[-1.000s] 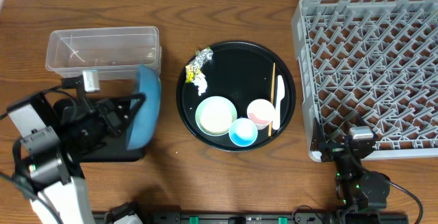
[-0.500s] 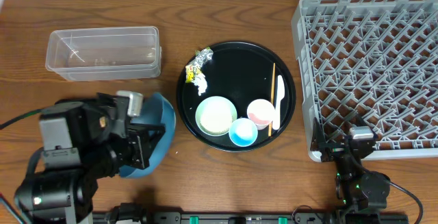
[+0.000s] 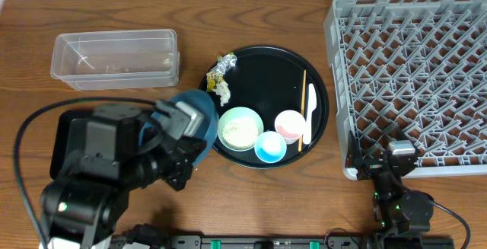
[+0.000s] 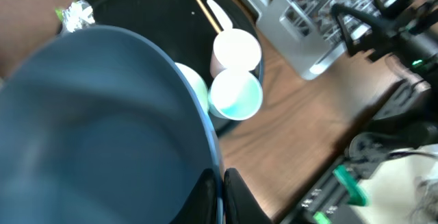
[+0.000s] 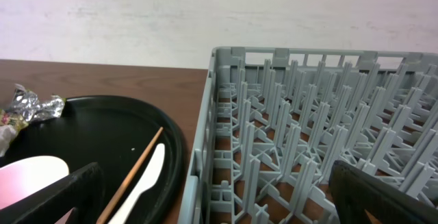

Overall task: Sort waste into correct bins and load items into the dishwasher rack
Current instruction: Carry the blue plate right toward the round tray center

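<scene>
Tub [image 3: 114, 57] back-left, apart from arm. L gripper [image 4: 220, 198] pinched tight on blue plate [image 3: 199, 118] rim; plate overlaps round tray [image 3: 262, 59] left edge, beside green bowl [image 3: 240, 128]. Bare table strip btwn tray & rack [image 3: 411, 66]. R gripper [image 5: 215, 200] spread wide, empty, at rack's front-left corner.

The large dark blue plate [image 3: 196, 112] hangs tilted, its rim pinched in the left gripper [image 4: 220, 195], over the left edge of the round black tray [image 3: 262, 74]. On that tray cluster a pale green bowl [image 3: 240, 128], a small pink cup [image 3: 289, 124] and a small light blue cup [image 3: 270, 147] — all upright. A white knife [image 3: 310, 112] and thin wooden chopsticks [image 3: 303, 100] lie just right of them, and crumpled silver foil [image 3: 224, 66] lies at the tray's upper left. The large square grey plastic rack [image 3: 411, 74] stands at the right.
</scene>
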Available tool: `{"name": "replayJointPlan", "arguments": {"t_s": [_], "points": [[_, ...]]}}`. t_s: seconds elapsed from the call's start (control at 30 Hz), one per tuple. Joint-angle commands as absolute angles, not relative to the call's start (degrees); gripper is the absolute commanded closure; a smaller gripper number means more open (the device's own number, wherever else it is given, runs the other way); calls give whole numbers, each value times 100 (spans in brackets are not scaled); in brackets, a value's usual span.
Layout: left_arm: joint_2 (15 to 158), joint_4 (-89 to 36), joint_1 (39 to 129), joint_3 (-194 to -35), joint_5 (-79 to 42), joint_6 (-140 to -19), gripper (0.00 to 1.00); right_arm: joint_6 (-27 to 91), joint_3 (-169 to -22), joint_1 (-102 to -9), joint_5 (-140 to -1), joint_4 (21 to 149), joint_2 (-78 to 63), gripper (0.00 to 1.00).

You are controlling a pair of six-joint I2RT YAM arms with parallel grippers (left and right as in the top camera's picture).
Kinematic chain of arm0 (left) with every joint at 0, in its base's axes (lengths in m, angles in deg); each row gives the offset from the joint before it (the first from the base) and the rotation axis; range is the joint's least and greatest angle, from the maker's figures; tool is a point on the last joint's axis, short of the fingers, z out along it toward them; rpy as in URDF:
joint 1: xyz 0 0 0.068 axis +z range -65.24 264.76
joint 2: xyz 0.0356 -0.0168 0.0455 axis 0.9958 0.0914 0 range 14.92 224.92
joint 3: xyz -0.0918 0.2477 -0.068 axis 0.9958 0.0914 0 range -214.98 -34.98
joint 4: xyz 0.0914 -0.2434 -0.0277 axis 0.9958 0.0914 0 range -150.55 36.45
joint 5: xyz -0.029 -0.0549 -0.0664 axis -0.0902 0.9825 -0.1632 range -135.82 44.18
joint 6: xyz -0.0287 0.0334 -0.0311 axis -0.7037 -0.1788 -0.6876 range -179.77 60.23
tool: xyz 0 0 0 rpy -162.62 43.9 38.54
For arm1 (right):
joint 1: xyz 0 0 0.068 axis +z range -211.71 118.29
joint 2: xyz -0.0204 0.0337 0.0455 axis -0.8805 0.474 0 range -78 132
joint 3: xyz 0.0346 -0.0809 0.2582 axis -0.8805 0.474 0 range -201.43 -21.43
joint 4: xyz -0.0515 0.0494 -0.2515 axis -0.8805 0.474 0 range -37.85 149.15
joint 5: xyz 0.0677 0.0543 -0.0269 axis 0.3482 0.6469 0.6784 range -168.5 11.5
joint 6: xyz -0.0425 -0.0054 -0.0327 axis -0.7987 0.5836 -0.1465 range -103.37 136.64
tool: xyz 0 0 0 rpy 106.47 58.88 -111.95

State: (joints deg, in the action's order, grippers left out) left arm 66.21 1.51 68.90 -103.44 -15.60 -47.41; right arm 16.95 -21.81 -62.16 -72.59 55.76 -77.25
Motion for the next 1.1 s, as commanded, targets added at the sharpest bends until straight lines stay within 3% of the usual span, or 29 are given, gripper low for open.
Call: {"name": "replayJointPlan", "arguments": {"t_s": [0.0, 0.57, 0.67, 0.87, 1.07], "points": [[6789, -85, 6571, -10366, -2454, -4433, 94, 1634, -2174, -6218, -7269, 5598, -7722, 1], [7281, -721, 5432, -10368, -3005, -3467, 94, 1737, -2174, -6218, -7141, 5579, -7722, 1], [7125, -797, 5318, -10368, -3005, -3467, 94, 2838, -2174, -6218, -6518, 5513, -7722, 1], [7064, -625, 5275, -10366, -2928, -3336, 95, 6720, -2174, -6218, -4491, 5471, -7722, 1], [7064, -203, 5268, -10366, -2828, -3017, 94, 7124, -2174, -6218, -4279, 5218, -7722, 1]]}}
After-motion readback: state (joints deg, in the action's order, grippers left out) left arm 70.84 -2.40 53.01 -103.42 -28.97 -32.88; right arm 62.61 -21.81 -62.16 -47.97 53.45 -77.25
